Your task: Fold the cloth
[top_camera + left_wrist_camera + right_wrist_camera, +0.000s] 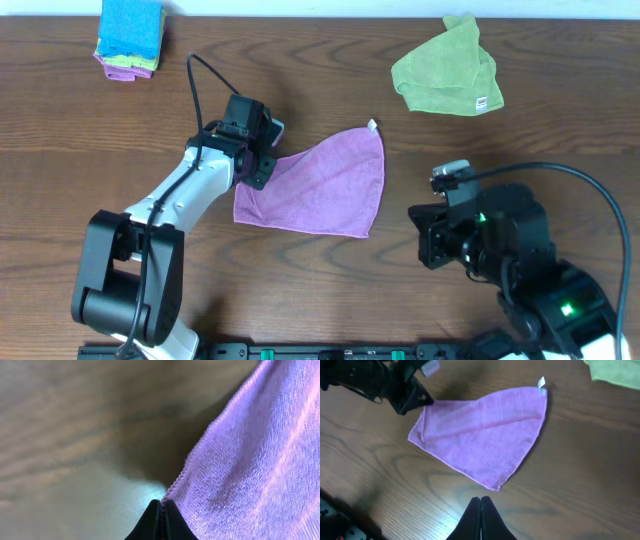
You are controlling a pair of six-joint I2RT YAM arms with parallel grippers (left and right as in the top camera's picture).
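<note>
The purple cloth lies in the middle of the table, folded over into a rough triangle, its small white tag at the far corner. My left gripper is shut on the cloth's left edge; in the left wrist view the cloth runs from between the closed fingertips. My right gripper is shut and empty, right of the cloth and apart from it. In the right wrist view the closed fingertips sit just short of the cloth's near corner.
A crumpled green cloth with a white tag lies at the back right. A stack of folded blue, green and purple cloths sits at the back left. The table is dark brown wood.
</note>
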